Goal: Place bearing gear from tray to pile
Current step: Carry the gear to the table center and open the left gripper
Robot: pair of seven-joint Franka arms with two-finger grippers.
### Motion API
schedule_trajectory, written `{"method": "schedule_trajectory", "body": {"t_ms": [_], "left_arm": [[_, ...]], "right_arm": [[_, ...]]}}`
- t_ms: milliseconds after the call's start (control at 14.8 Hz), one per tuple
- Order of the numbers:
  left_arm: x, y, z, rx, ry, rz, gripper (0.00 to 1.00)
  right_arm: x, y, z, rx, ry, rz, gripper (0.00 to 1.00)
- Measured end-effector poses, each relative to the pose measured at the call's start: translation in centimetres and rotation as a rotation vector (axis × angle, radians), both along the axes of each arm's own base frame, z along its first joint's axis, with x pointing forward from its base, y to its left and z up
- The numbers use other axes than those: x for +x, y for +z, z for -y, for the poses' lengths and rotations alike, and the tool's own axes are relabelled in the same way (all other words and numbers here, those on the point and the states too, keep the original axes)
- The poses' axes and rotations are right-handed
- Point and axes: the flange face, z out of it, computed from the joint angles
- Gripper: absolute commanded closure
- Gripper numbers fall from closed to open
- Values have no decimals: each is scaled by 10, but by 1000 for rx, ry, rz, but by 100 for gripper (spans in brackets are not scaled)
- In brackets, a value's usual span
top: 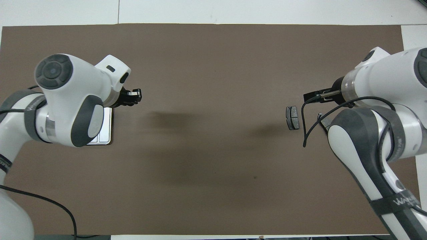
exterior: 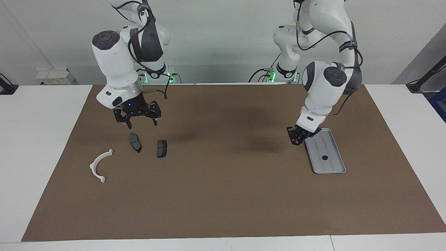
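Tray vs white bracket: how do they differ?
The tray is a silver-grey ribbed rectangle; the white bracket is an open half-ring. The tray lies toward the left arm's end, the bracket toward the right arm's. The tray holds a small dark part; the bracket holds nothing. Both lie flat on the brown mat.

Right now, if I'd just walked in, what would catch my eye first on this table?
Probably the two big white arms leaning over the brown mat. The left gripper hangs just beside the silver tray, where a small dark gear lies, while the right gripper hovers open over two dark pads. A white curved bracket lies beside them, toward the right arm's end.
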Motion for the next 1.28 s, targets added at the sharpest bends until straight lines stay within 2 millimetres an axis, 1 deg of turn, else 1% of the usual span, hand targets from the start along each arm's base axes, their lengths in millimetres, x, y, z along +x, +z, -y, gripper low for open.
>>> {"method": "schedule_trajectory", "body": {"t_ms": [135,337,472,607,674,809,944,1078,1281], "left_arm": [[-4,-4,35,4,20,1,100],[-7,-20,89,15,47,-2,100],[-2,-34,126,34,69,10,100],[1,-48,156,37,74,9,100],[1,-51,167,38,74,8,100],[-5,-51,185,39,69,5,100],[-16,-49,202,39,66,5,100],[-25,-51,215,39,73,4,100],[-43,-57,235,37,80,2,100]], "right_arm": [[12,-26,2,10,-13,0,0],[22,-50,2,21,-31,3,0],[25,-57,2,23,-34,2,0],[25,-58,2,24,-35,2,0],[25,-58,2,24,-35,2,0],[25,-58,2,24,-35,2,0],[25,-58,3,24,-36,2,0],[25,-58,4,24,-38,1,0],[26,-61,4,24,-39,0,0]]}}
